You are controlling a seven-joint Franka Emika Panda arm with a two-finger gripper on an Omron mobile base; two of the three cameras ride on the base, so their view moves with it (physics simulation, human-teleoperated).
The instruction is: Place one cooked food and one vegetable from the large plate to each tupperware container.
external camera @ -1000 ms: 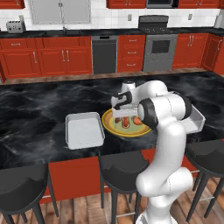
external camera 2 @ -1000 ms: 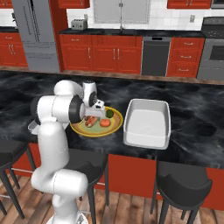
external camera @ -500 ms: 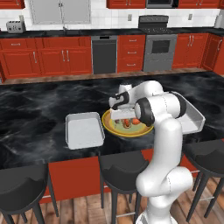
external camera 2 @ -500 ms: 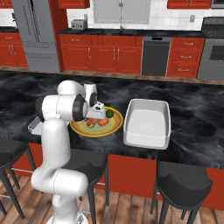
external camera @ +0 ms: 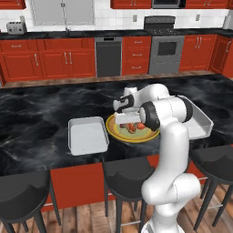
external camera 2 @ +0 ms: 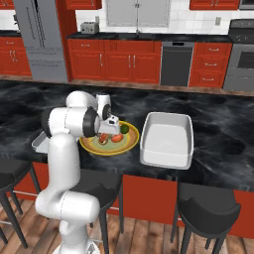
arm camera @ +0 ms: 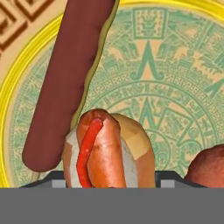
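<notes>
The large plate (external camera: 136,136) (external camera 2: 130,142) (arm camera: 175,87) lies on the black counter between the two tupperware containers: the small one (external camera: 88,135) and the larger one (external camera 2: 167,139) (external camera: 200,125). My gripper (external camera: 124,120) (external camera 2: 105,136) (arm camera: 107,180) is down on the plate, open, with a hot dog in a bun (arm camera: 105,151) between its fingers. A long brown sausage (arm camera: 65,87) lies just beyond it. A red tomato (external camera 2: 117,138) (arm camera: 208,168) and a green vegetable (external camera 2: 124,129) also sit on the plate.
My own arm hides part of the small container (external camera 2: 38,143) in the right base view. Black stools (external camera: 127,175) stand along the counter's near edge. Red cabinets and a stove (external camera: 166,43) line the far wall.
The hand has barely moved and is still low at the plate, over the hot dog. The plate and both containers have stayed in place.
</notes>
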